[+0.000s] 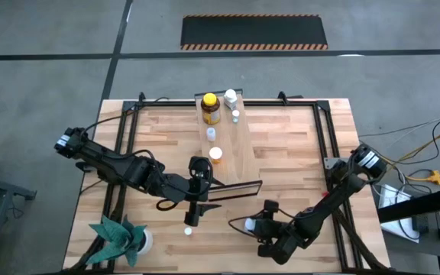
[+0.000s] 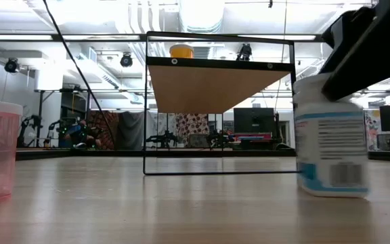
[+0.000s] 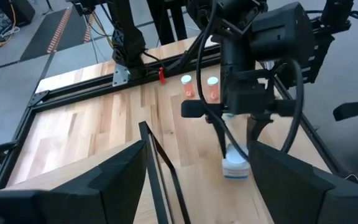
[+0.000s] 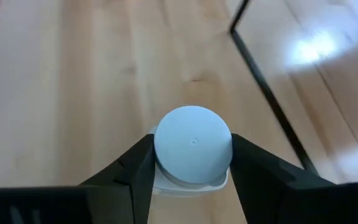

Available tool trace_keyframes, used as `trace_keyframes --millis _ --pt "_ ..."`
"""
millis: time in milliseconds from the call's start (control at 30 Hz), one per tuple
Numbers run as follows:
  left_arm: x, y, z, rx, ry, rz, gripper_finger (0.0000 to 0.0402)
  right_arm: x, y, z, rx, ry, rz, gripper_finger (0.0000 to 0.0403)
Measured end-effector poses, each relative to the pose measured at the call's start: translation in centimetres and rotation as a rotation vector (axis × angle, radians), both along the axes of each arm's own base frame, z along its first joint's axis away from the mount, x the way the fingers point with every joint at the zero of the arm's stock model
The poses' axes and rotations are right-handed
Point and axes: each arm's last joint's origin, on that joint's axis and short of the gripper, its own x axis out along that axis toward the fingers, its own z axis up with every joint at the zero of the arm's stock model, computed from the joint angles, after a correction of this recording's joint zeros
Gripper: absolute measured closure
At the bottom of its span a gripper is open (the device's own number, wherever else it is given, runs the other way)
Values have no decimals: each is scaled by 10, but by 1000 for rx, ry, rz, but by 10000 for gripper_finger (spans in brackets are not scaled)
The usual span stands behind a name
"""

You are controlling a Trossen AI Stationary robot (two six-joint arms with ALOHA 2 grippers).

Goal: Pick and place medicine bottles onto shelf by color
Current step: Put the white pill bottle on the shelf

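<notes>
Butcher-block tabletop (image 1: 281,153) in striped light wood fills my overhead view, with both dark arms reaching in from its sides. Near the front edge, my right gripper (image 4: 193,163) points down over a white round medicine bottle with a white cap and a blue-edged label (image 4: 193,146). Its two fingers (image 4: 138,168) sit against opposite sides of the cap, narrowed to the cap's width. I cannot tell whether the grip is firm; the bottle stands upright on the wood. My left gripper (image 1: 194,214) hovers near the table's middle, beside the near end of the shelf, its fingers (image 3: 114,177) spread wide with nothing between them. The shelf, a long narrow light-wood board on a thin black wire frame (image 1: 235,149), runs away from me down the table's centre. On it stand a big amber bottle with a yellow cap (image 1: 211,108), an orange bottle (image 1: 215,154) with a white cap and several small white bottles (image 1: 231,97). Two small clear orange-tinted bottles with white caps (image 3: 199,87) stand by the table rail.
</notes>
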Motion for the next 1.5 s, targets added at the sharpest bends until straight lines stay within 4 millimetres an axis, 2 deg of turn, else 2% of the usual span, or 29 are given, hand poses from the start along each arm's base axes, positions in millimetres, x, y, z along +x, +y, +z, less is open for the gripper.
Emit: trace_keyframes --millis 100,400,533,667,800,967,1233,1500 --pt "-1 0 1 13 -4 -7 139 -1 3 13 29 -2 47 226" --pt "-9 -12 3 59 -11 -76 139 -9 0 73 207 -19 280 227" --pt "-16 -17 6 68 -18 -104 139 -14 -12 106 199 -101 346 230" --pt "-22 -18 6 81 -23 -119 139 -19 -32 144 166 -207 402 231" --pt "-28 -14 1 95 -29 -91 139 -21 -60 172 126 -283 468 231" --pt "-39 -6 -7 95 -72 -58 139 -14 -106 192 77 -335 523 231" --pt "-63 9 -14 70 -172 -2 139 7 -194 197 -22 -348 506 232" --pt "-87 26 -13 48 -249 57 139 12 -272 199 -183 -259 392 232"
